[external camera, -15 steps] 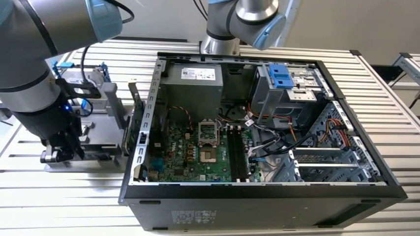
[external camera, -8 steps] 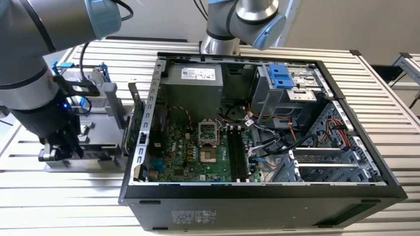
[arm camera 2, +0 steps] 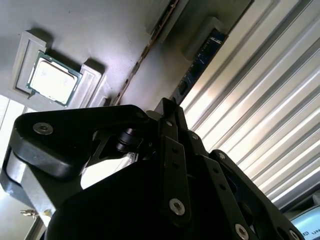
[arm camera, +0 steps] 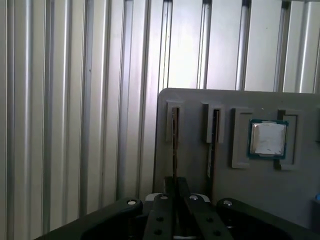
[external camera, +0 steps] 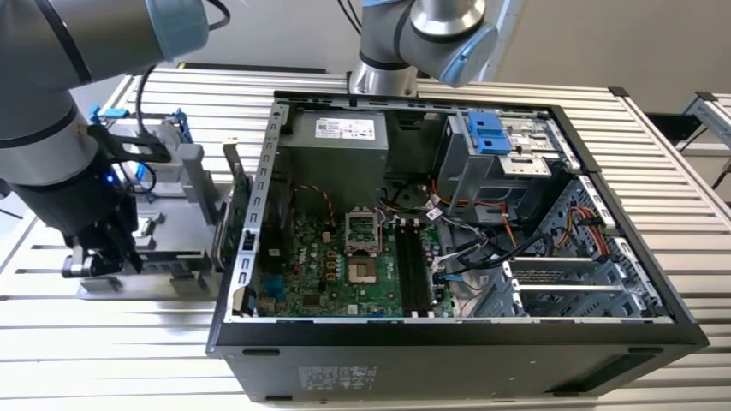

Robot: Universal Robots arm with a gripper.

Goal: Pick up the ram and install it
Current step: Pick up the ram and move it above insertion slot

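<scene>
Your claw [arm camera: 175, 184] looks clenched on the thin dark-bluish ram stick [arm camera 2: 202, 57] standing edgewise in its grey tray [arm camera: 200, 98]. It's probably light, stiff and fragile, so hold the flat faces mid-length.

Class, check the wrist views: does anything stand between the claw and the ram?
Nothing visible does. The claw is right at the ram, which stands on edge in a slot of the grey holder.

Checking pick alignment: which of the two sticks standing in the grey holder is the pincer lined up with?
The ram stick farthest from the processor: the pincer sits in line with it, while the other stick stands between it and the processor.
</scene>
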